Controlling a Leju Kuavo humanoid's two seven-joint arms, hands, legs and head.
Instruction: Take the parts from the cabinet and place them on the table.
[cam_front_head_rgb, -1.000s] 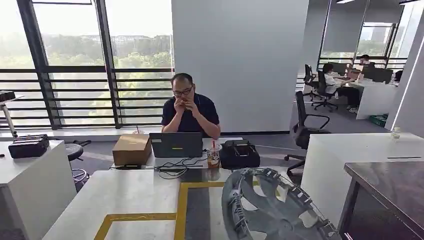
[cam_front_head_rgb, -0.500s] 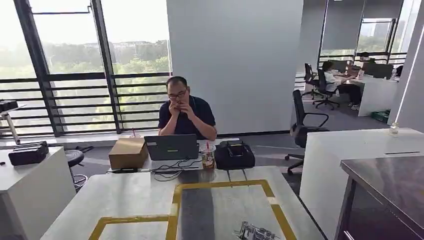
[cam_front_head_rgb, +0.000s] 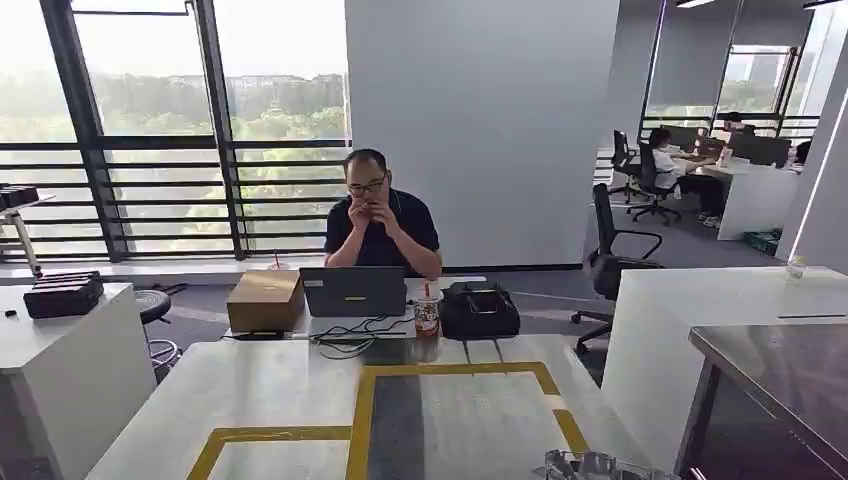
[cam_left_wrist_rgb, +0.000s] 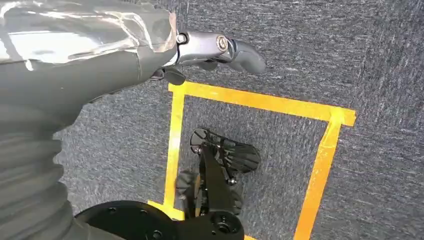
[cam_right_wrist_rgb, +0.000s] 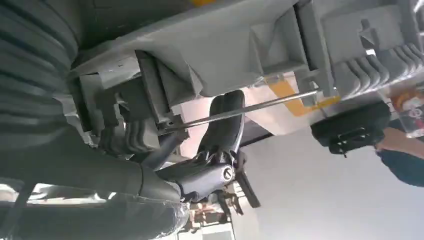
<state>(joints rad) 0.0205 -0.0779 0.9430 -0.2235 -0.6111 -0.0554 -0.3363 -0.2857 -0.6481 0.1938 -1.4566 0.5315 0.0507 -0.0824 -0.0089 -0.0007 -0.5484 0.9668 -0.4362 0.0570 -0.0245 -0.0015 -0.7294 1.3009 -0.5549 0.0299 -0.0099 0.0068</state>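
the table is pale grey marble with yellow tape lines around a darker grey strip. the part is light grey plastic. a brown cardboard box, a dark grey laptop and a black bag sit beyond. the floor carpet is speckled dark grey with a yellow taped square.

The tabletop lies bare across its near and middle stretch, with yellow tape marking a frame there. Obstacles line its far edge: a box toward the far left, then a laptop, a tangle of cables just in front of it, a cup and a black bag. A person sits behind that row. At the near right corner the part rises just above the edge, held from below by the right hand. A darker counter flanks the right edge.
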